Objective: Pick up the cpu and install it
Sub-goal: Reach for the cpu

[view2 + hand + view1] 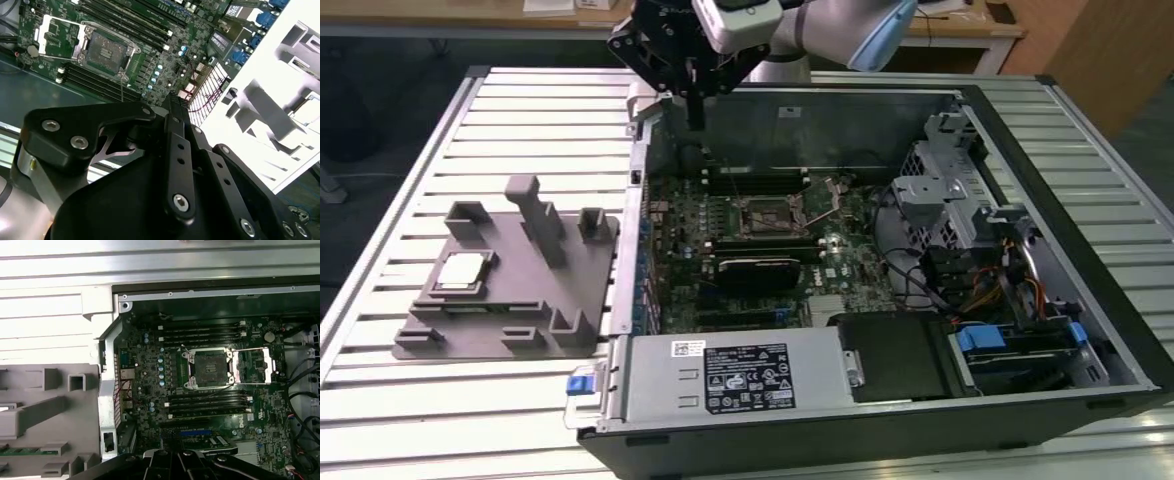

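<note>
- While the arm (854,30) reaches in from the far edge in the exterior view, its gripper (698,118) hangs pointing down over the back corner of the open computer case (854,440), toward the exterior view's left. The fingers look pressed together and nothing is between them.
- The cpu (464,272) lies flat in a square seat on the grey fixture (520,320). The fixture rests on the slatted table (534,120) just beside the case, on the exterior view's left. The chip is well apart from the gripper, with its silvery top facing up.
- Inside the case, the socket (767,212) sits near the middle of the green board, with nothing seated in it. A grey power supply (734,375) fills the near corner.
- In the second wrist view, the black gripper (172,100) takes up the foreground, its fingers seen from the side and apparently closed. Beyond it lies the socket (107,50), with its metal frame swung open, and rows of long memory slots (125,20). The fixture (280,115) shows washed-out and bright beside the case.
- In the first wrist view, the socket (209,367) is bare, and its hinged plate (255,365) is folded back next to it. The fixture (45,415) sits outside the case wall (200,292) on the table slats (50,315). The gripper (172,455) shows as dark shapes meeting at the edge of the picture.
</note>
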You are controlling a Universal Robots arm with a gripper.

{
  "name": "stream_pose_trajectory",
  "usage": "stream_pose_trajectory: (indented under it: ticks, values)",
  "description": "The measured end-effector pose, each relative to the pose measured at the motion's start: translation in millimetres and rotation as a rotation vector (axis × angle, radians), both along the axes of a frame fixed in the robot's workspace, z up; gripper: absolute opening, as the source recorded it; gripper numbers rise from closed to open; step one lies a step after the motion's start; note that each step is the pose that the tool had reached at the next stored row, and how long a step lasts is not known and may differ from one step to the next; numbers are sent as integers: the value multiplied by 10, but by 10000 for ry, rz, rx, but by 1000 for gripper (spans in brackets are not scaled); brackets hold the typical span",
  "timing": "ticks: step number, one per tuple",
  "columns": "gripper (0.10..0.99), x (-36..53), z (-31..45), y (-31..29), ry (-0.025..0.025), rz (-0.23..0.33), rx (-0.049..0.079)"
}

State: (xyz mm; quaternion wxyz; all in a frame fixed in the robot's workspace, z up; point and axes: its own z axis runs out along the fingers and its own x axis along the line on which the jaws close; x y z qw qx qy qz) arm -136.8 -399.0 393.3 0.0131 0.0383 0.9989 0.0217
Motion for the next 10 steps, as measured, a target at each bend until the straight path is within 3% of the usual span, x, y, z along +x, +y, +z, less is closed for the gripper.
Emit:
stream_pose_trajectory:
  ticks: [10]
  values:
    - [106,-108,0,0,0,-7,0]
